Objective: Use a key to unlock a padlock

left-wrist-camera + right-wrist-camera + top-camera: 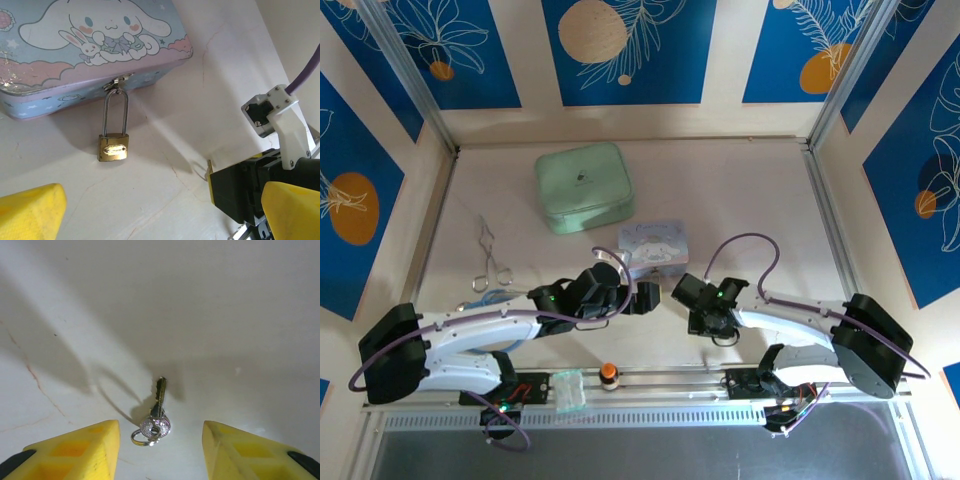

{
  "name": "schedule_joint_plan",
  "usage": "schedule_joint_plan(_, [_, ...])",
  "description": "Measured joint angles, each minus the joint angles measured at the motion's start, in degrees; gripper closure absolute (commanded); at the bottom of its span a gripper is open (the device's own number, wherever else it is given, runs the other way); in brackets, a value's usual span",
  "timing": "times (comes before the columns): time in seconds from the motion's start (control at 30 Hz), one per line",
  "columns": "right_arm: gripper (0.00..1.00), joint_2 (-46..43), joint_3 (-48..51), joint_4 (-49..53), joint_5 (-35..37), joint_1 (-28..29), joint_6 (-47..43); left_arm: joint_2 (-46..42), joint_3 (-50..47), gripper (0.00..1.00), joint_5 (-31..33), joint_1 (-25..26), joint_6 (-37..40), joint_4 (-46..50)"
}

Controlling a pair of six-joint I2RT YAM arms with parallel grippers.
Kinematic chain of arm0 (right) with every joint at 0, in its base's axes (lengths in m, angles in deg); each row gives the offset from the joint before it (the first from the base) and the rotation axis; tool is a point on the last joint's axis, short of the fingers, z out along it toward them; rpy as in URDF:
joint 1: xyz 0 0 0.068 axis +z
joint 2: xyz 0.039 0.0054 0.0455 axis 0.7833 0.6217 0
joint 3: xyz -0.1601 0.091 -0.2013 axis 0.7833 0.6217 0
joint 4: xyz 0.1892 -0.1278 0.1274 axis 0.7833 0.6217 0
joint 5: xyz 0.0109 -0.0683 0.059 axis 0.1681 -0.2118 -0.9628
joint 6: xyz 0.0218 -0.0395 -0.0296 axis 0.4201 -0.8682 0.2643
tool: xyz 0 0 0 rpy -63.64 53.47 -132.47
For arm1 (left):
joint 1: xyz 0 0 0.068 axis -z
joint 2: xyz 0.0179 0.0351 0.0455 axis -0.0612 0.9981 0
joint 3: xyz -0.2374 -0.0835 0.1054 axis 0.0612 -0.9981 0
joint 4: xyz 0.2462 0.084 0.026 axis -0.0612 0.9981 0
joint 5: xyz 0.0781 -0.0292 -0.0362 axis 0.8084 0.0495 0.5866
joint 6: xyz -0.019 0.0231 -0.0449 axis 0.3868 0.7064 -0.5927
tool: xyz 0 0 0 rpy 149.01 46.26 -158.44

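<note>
The right pincer stands wide open low over the pale table, its two yellow fingers apart and holding nothing. Between them lies the small thin silver metal key. Its blade points to 12 o'clock, its round head is toward 6 o'clock, and a little wire split ring hangs off the head at about 7 o'clock. I judge this key to be very light, stiff and smooth. It lies flat, so it may slide or turn under a finger instead of rising. The best place to take hold is the round head, across its flat faces, which leaves the blade free for the lock. The left pincer is also wide open and empty. At about 11 o'clock from it rests the tiny brass-gold padlock, well apart from the fingers. Its thin silver shackle passes through the hasp of the pastel cartoon tin at 12 o'clock. The body looks hard and heavier than the key, but it can swing on the hasp. It should therefore be pinched across its brass sides, with the lower end left uncovered; the keyhole itself I cannot see.
</note>
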Motion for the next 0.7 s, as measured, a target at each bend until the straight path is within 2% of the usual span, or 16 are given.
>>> schedule_joint_plan(0.1, [0.52,1.1,0.0,-1.2,0.0,0.0,-0.3,0.5,0.0,0.01,0.0,0.0,0.0,-0.1])
schedule_joint_plan(0.4, [0.7,5.0,-1.4,-1.0,0.5,0.7,0.1,0.5,0.0,0.01,0.0,0.0,-1.0,-0.7])
schedule_joint_plan(0.7, [0.77,3.0,0.5,-2.5,1.1,1.8,1.6,0.5,0.0,0.01,0.0,0.0,-1.4,-1.0])
